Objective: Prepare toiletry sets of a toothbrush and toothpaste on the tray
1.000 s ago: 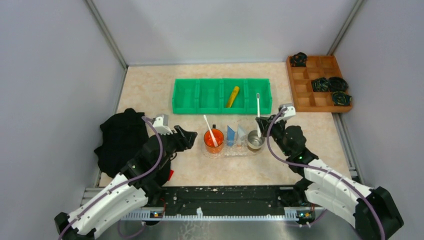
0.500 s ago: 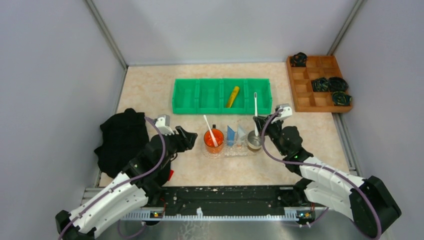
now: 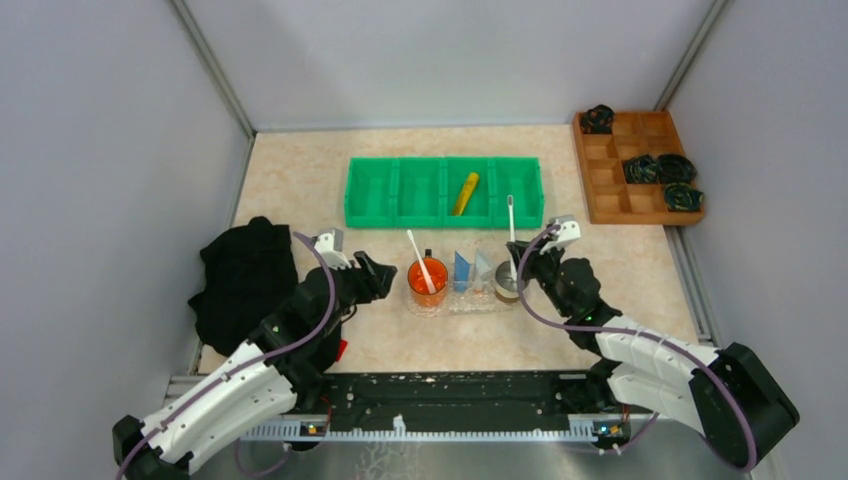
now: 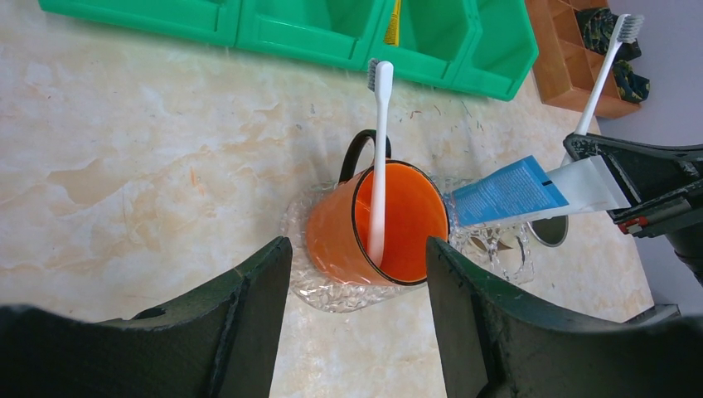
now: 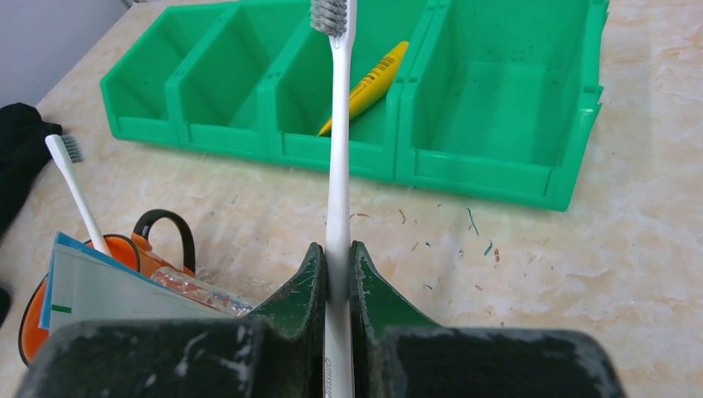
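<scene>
Over the last second the right gripper (image 5: 336, 257) has drifted a little toward the left arm and sunk, carrying the toothbrush (image 5: 338, 149) that it clenches by the lower handle. The brush stands upright with its bristles above the jaws. Its foot hangs over or inside the metal cup (image 3: 508, 285) at the end of the tray (image 4: 325, 295) nearest these jaws; I cannot tell which. So this set looks about to get its brush, with probably only a lowering and a release left. The left gripper (image 4: 356, 249) has barely shifted: its jaws stand released and empty, and straight ahead of them is the orange mug (image 4: 332, 240) with the second toothbrush (image 4: 379, 149) leaning in it. A blue tube (image 4: 506, 192) stands between mug and metal cup, just left of the right jaws, so room is tight there. Ahead of them the tabletop (image 5: 497, 249) runs open to the wall of the green bin (image 5: 497, 178), where a yellow tube (image 5: 369, 83) lies.
</scene>
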You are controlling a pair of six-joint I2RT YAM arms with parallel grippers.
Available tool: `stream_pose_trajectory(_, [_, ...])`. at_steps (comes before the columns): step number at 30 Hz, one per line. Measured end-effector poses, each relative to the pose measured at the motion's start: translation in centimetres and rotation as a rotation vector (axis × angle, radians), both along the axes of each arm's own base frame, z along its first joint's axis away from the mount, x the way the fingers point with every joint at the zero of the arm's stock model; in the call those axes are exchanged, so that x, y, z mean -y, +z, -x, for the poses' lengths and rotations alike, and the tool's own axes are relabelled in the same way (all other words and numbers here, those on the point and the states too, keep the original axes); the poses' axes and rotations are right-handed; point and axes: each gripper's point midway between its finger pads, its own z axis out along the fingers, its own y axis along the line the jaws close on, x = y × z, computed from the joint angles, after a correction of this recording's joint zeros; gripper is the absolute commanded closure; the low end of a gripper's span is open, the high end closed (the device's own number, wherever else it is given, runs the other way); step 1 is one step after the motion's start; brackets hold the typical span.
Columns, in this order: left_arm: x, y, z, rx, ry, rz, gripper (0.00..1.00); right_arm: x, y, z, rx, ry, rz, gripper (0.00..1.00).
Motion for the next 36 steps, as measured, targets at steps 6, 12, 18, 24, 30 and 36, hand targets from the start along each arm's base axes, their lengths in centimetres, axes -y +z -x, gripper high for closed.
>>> stream_pose_trajectory(6, [0.0,-0.1,0.0,-0.002,-0.001,-0.006,0.33,-0.1,0.0,0.1,0.003,0.004,0.004,1.0])
stream_pose_trajectory(12, [0.1,-0.3,-0.1,-0.008,-0.001,-0.012,0.33,-0.4,-0.2,0.3,0.002,0.013,0.01,1.0])
stream_pose_trajectory(18, [0.2,-0.3,-0.2,-0.002,-0.001,-0.006,0.33,-0.2,-1.5,0.9,-0.02,0.017,0.028,1.0])
stream_pose_trajectory(24, [0.1,-0.7,-0.1,-0.007,-0.001,-0.01,0.33,-0.2,-1.5,1.0,-0.019,0.019,0.034,1.0])
stream_pose_trajectory(30, [0.1,-0.8,-0.1,-0.008,-0.001,-0.011,0.33,-0.3,-1.6,1.0,-0.022,0.021,0.038,1.0])
stream_pose_trajectory(36, [0.1,-0.8,-0.1,-0.008,-0.001,-0.011,0.33,-0.5,-1.6,1.3,-0.02,0.033,0.042,0.92])
